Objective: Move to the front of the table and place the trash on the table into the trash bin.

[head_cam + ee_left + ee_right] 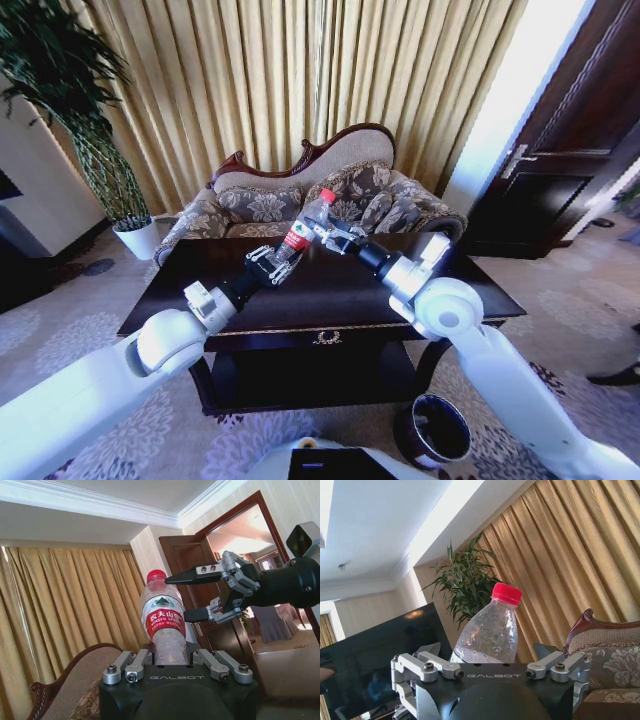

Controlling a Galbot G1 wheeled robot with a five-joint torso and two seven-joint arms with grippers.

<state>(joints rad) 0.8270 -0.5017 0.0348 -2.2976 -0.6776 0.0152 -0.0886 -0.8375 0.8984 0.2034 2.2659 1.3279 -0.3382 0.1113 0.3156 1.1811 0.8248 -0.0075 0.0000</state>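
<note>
Trash in the form of a clear plastic bottle (308, 224) with a red cap and red label is being held above the table (209, 260), roughly over the middle of its dark top, tilting toward one o'clock in the head view. Left gripper (272, 262) is clamping the lower body of the bottle, its fingers closed against the plastic (the left wrist view shows the bottle (163, 620) rising straight out from between the finger linkages, label facing the camera). Right gripper (335, 235) is sitting just beside the bottle's upper part, at about five o'clock from the cap; seen from the left wrist, the right gripper (186, 596) is standing with its jaws spread, one finger level with the bottle's shoulder and the other level with the label, neither clearly touching. In the right wrist view the bottle (491, 626) is standing close ahead between the open fingers. Trash bin (432, 430), round and dark, is resting on the carpet at the table's front right corner, at five o'clock from the bottle and well apart from it. A patterned sofa (300, 200) is standing behind the table.
</note>
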